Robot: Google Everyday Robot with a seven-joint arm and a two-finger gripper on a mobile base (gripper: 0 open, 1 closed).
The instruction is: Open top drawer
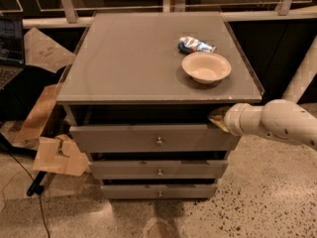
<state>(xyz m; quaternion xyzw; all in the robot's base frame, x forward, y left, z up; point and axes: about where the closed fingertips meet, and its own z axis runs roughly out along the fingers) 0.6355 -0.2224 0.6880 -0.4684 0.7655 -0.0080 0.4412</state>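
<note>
The top drawer [148, 139] is the tallest of three grey drawers in a grey cabinet, with a small round metal knob [159, 142] at the centre of its front. It stands pulled out a little, with a dark gap between its front and the cabinet top. My gripper [218, 118] is at the drawer's upper right corner, at the gap under the cabinet top, on the end of my white arm [277, 124], which comes in from the right. Its tip is partly hidden in the gap.
A cream bowl [206, 67] and a crumpled blue-and-silver packet [194, 45] lie on the cabinet top [129, 58]. Two slimmer drawers [158, 170] sit below. Cardboard pieces [54, 155] and a cable lie on the floor at left. A white post [302, 78] stands at right.
</note>
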